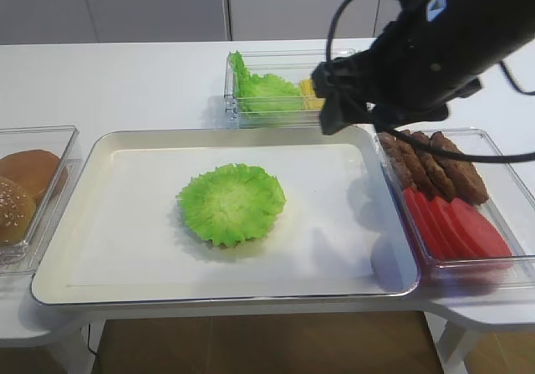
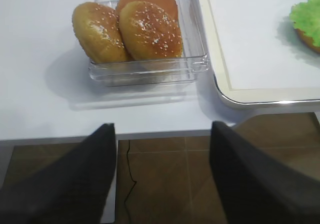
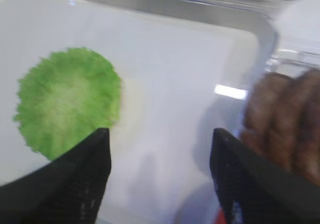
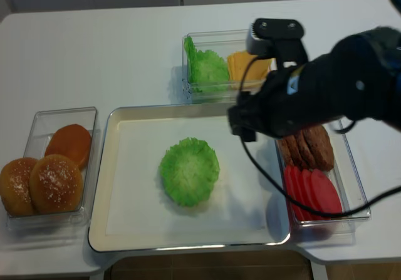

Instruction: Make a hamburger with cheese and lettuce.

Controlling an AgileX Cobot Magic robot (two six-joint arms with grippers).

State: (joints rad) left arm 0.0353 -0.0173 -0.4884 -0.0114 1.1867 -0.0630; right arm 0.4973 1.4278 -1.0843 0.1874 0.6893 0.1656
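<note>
A bright green ruffled lettuce (image 1: pixel 231 204) lies in the middle of the white tray (image 1: pixel 334 223). It covers the hamburger bun half, of which only a brown edge (image 2: pixel 307 38) peeks out in the left wrist view. Pale-yellow cheese (image 4: pixel 241 64) sits in a clear bin at the back, beside more green leaves. My right gripper (image 3: pixel 160 134) hovers open over the tray's right part, between the lettuce (image 3: pixel 69 101) and the patties, with nothing between its fingers. My left gripper (image 2: pixel 162 131) is open and empty, past the table's front edge over the floor.
A clear bin (image 2: pixel 150 71) at the left holds domed brown buns (image 4: pixel 56 183), some sesame-seeded. At the right, another bin holds brown patties (image 1: pixel 435 165) and red slices (image 1: pixel 456 227). Spare lettuce leaves (image 1: pixel 263 89) fill the back bin next to the cheese.
</note>
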